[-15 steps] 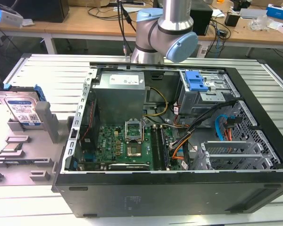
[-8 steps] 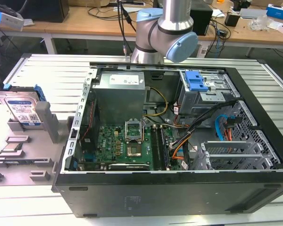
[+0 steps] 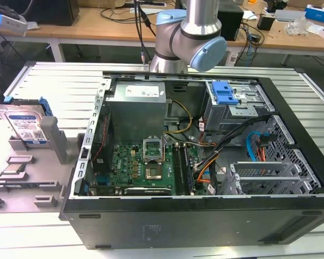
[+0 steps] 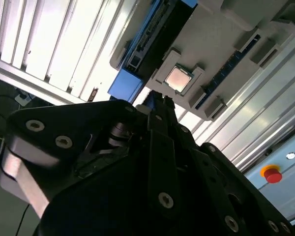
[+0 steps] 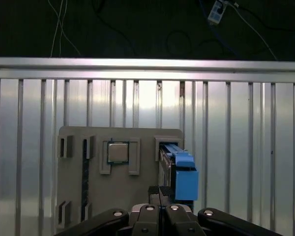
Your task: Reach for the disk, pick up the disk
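Arm (image 3: 189, 43) links rise past the exterior view's upper edge, so that view cuts off everything between the base joints and the gripper end, which shows at its left edge. In both wrist views the pincer's (image 5: 160, 191) black body blocks the near part of the scene. Its two slim tips are pressed together with nothing between them, seen as one narrow bar in the second wrist view (image 4: 160, 101).

The disk (image 3: 22, 125) stands on edge in a slot of a grey holder (image 3: 43, 175) on the slatted metal table (image 3: 59, 81). It is at the exterior view's left, well apart from the open computer case (image 3: 194, 221). Grey posts of the holder hide its lower part, and the frame edge just clears its blue caddy. It leans back a little, with the white-and-blue label facing the exterior camera.

In the first wrist view the disk (image 5: 179, 167) is seen edge-on, so its label is out of sight. It reads as a thin strip with its long line running from the holder's far side toward the pincer, and the blue caddy end is nearest the tips, just beside them but not touching. In the second wrist view the disk (image 4: 152, 34) is again edge-on and partly cut off by the frame.

A square processor chip (image 5: 117, 152) lies flat in a pocket of the same holder, beside the disk.
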`<state>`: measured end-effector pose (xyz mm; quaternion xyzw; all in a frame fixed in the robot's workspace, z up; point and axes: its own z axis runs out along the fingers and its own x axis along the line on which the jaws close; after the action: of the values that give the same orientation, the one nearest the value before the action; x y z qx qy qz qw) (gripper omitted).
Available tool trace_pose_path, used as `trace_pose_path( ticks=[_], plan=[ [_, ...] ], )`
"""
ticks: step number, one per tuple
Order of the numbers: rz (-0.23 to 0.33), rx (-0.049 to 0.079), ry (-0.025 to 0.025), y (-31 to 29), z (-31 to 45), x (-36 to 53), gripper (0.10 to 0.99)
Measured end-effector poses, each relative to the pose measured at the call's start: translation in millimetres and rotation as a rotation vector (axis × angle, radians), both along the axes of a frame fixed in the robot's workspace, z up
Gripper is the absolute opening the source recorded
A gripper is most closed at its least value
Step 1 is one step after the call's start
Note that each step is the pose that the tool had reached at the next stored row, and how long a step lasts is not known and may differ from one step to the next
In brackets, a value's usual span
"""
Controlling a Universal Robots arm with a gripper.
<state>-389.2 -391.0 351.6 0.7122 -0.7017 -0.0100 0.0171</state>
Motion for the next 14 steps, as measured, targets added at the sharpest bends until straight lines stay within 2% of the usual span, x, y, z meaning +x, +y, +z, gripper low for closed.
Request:
trace_pose_path(
  ticks=[3,4,6,7,8,9,12,14],
  plan=[
    [-0.001,0.0,0.0,0.0,0.0,0.0,0.298],
    [-0.001,0.0,0.0,0.0,0.0,0.0,0.298],
    [-0.002,0.0,0.0,0.0,0.0,0.0,0.42],
    [-0.002,0.0,0.0,0.0,0.0,0.0,0.42],
    [-0.003,0.0,0.0,0.0,0.0,0.0,0.537],
    [-0.003,0.0,-0.0002,0.2,-0.1,0.0,0.604],
    [-0.003,0.0,0.0,6.2,0.0,0.1,0.604],
    [-0.003,-0.001,0.0,13.6,0.0,0.0,0.604]
  ],
)
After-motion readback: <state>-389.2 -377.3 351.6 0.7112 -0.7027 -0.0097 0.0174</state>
